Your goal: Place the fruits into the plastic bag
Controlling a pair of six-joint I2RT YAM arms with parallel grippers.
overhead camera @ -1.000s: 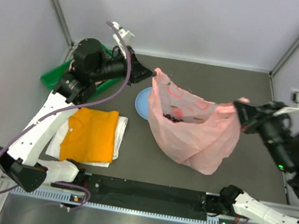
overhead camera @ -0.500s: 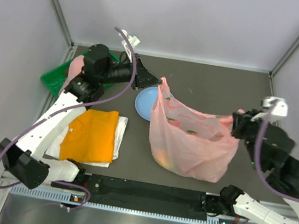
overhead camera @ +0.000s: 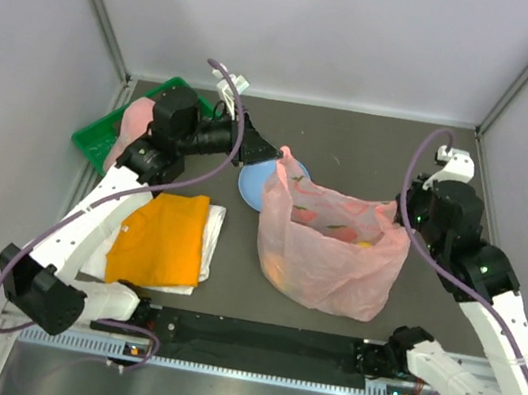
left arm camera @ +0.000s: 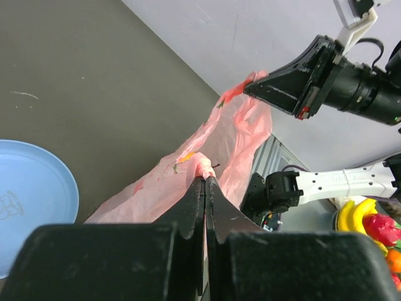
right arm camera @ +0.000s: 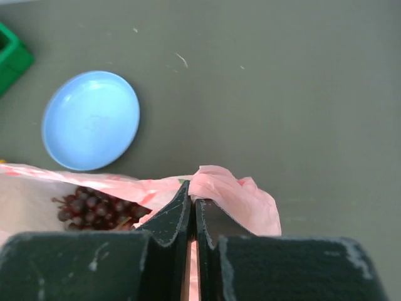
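From above, one pink plastic bag [overhead camera: 330,254] stands open. The left gripper [overhead camera: 274,149] is clenched on its left rim and the right gripper [overhead camera: 401,212] on its right rim. One blue plate [overhead camera: 250,177] lies just beside the bag, at its far left, and one orange cloth [overhead camera: 161,238] lies left of the bag.

In the left wrist view, the fingers [left arm camera: 188,207] pinch a pink fold of the bag. The faint print on the plate is unreadable.

In the right wrist view, one bunch of dark grapes [right arm camera: 94,207] lies inside the bag.

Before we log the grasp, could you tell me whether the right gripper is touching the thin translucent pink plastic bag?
Touching. The right wrist view shows the right gripper shut on a bunched fold of the translucent pink plastic bag.
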